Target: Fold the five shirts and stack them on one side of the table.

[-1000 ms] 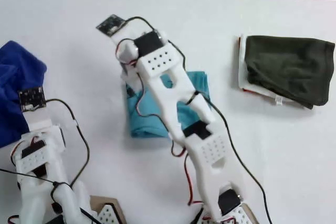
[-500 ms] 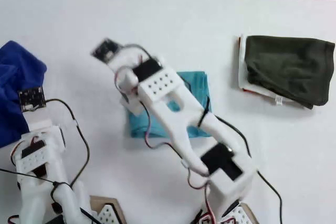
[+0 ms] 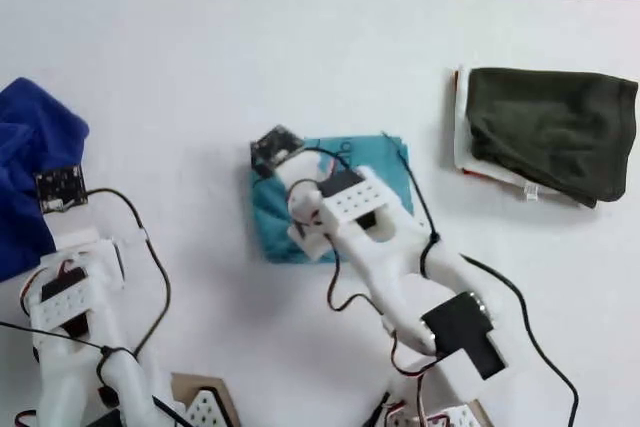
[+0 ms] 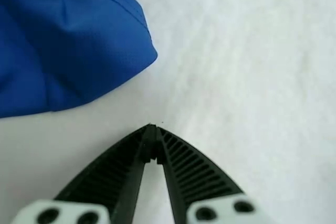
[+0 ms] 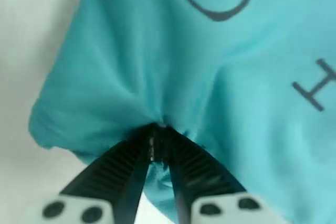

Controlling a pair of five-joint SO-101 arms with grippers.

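"Right wrist view: why is the right pincer (image 5: 156, 132) buried in the teal shirt (image 5: 157, 61)?"

"Its jaws are clamped on a bunched pinch of fabric near one edge, which is why creases run into the tips. I'd judge it a hold for dragging or lifting the shirt, which lies folded near the middle of the desk (image 3: 400, 37)."

"Dragging it where?"

"Probably to the stack (image 3: 463, 137) on the right side of the high view. A dark green shirt (image 3: 555, 132) lies folded on top, with white and red edges peeking out beneath. It is well apart from the teal one."

"And the left pincer (image 4: 152, 132)?"

"Closed on nothing, tips together over bare desk, just beside the blue shirt (image 4: 63, 40). That one lies crumpled and unfolded at the left edge, so it likely waits its turn."

"Any risk?"

"A pinch at one edge may let the fold open when the shirt is pulled."
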